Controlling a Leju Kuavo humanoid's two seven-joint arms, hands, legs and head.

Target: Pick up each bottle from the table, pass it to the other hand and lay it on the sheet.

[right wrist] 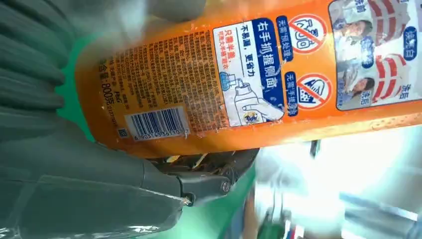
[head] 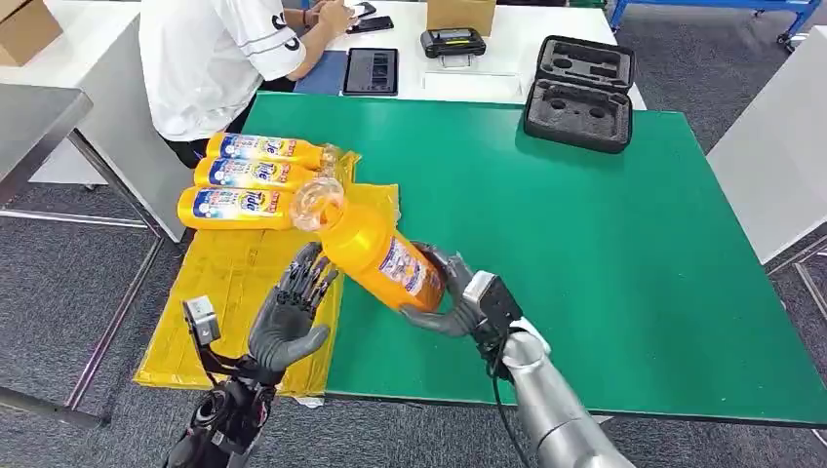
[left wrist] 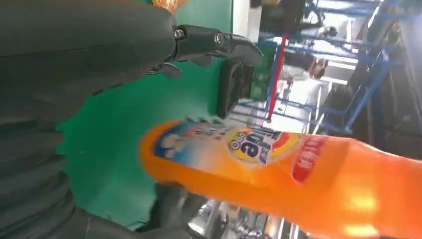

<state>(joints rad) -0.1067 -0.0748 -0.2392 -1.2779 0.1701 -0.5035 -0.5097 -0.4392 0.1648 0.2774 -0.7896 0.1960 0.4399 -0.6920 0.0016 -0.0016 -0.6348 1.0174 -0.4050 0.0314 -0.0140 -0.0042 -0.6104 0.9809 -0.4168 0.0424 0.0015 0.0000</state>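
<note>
The right hand (head: 447, 297) grips an orange bottle (head: 375, 252) around its base end, fingers wrapped under and behind it, and holds it lifted above the near edge of the green table (head: 624, 244), tilted with its clear cap end pointing toward the far left. The left hand (head: 293, 317) is just beside the bottle's lower left side with its fingers spread and nothing in them; whether its fingertips touch the bottle cannot be told from the head view.

The right wrist view shows what the head view does not: the bottle's back label (right wrist: 209, 79) with a barcode and printed text, and the thumb pressed against the bottle's side. The left wrist view shows the front label with its round logo (left wrist: 251, 144), and green tabletop visible between the left hand and the bottle; the bottle is blurred there.

Out from the hands, a yellow sheet (head: 229, 292) lies over the table's left edge and hangs past the near left corner. Three orange bottles (head: 252, 175) lie side by side on its far end, caps pointing right. At the table's far edge sits an open black case (head: 580, 93), its foam cut-outs holding nothing. Beyond, a person in a white shirt (head: 210, 58) sits at a white desk (head: 531, 29) with a tablet (head: 371, 70).
</note>
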